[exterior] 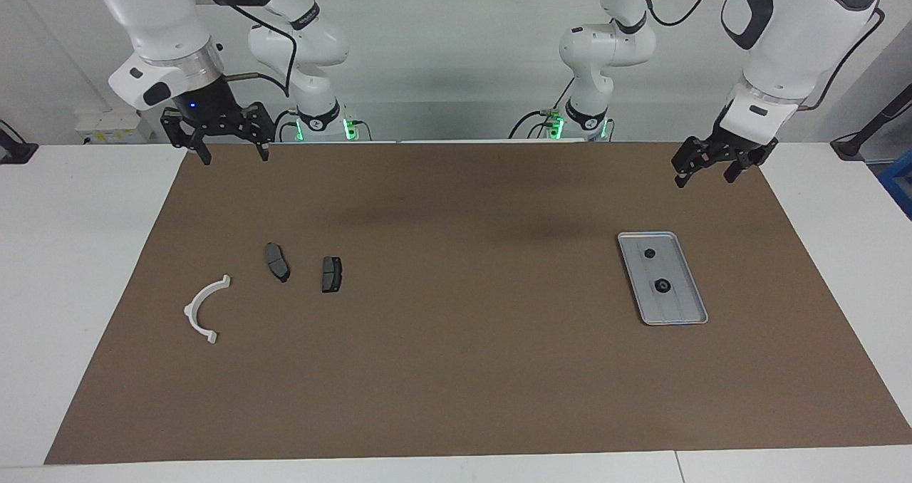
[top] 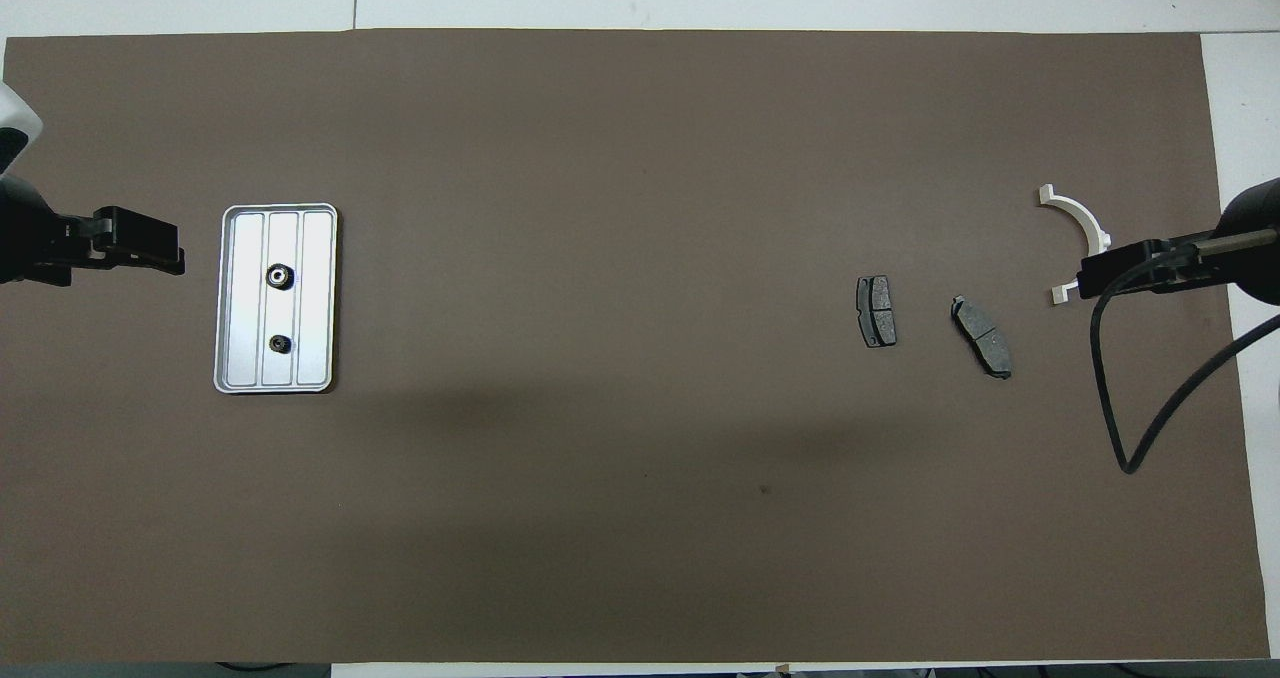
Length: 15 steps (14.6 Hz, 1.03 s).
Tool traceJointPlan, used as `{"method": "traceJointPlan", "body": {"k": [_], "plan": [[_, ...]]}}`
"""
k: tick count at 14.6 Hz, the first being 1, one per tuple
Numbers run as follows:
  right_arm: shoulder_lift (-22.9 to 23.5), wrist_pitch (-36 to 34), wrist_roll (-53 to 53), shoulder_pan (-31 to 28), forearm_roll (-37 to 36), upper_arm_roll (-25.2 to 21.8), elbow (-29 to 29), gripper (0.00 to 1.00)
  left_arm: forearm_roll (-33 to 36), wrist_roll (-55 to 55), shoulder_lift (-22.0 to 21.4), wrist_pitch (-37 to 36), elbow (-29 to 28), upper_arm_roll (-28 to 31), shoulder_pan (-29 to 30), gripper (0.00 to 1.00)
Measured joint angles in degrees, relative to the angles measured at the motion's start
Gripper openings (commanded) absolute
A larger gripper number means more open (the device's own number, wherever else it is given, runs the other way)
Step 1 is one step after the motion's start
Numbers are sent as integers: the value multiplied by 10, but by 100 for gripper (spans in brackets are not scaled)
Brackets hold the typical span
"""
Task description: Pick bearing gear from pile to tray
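Facing view: two black round pieces (exterior: 656, 270) lie in tray (exterior: 687, 312), toward left arm's end of desk (exterior: 456, 369). Left claw (exterior: 705, 169) raised, released, empty. Right claw (exterior: 229, 148) raised, released, empty. White arc (exterior: 201, 310), two grey plates (exterior: 303, 268) toward right arm's end.

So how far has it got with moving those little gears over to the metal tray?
Done: two small black round pieces already lie in the tray. In hand: nothing; the left gripper hangs open above the mat beside the tray, and the right gripper waits open at its own end. Left over: only a white half-ring and two dark pad-shaped plates; I see no more gears.
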Motion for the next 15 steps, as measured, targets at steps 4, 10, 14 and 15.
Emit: {"method": "traceJointPlan", "body": {"k": [4,10,14,15], "plan": [[0,0,0,0,0,0,0,100,0,0,-8,-10,4,0,0,100],[0,0,0,0,0,0,0,100,0,0,-8,-13,5,2,0,100],[0,0,0,0,0,0,0,100,0,0,-8,-13,6,-3,-1,100],[0,0,0,0,0,0,0,100,0,0,-8,-13,6,-4,-1,100]]}}
